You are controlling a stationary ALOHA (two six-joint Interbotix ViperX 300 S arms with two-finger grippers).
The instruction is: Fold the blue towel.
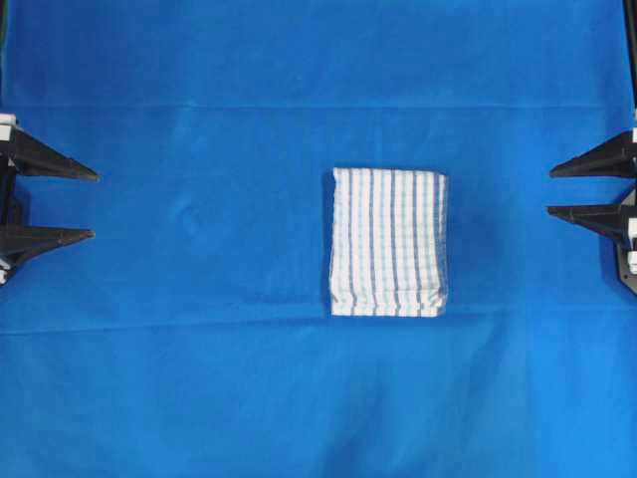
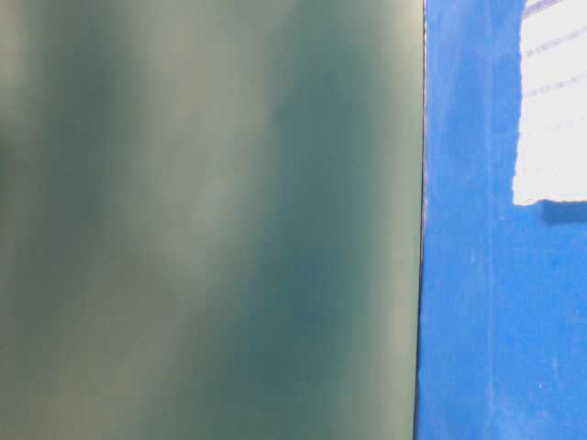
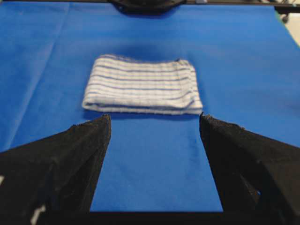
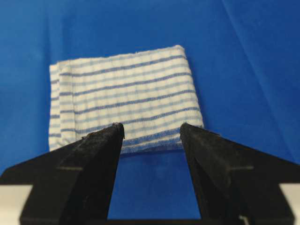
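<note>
Lying folded into a compact layered rectangle, the blue-striped white towel (image 1: 389, 242) sits mid-table on the blue background cloth (image 1: 199, 378), apparently finished. Left gripper (image 1: 95, 206) and right gripper (image 1: 549, 191) stand well apart at opposite edges, jaws spread, holding nothing.

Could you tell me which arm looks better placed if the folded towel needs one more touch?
Right, probably. The blue-striped white towel lies right of centre, nearer the right gripper than the left gripper. Both have open, empty jaws and sit at the table's edges, clear of the cloth.
</note>
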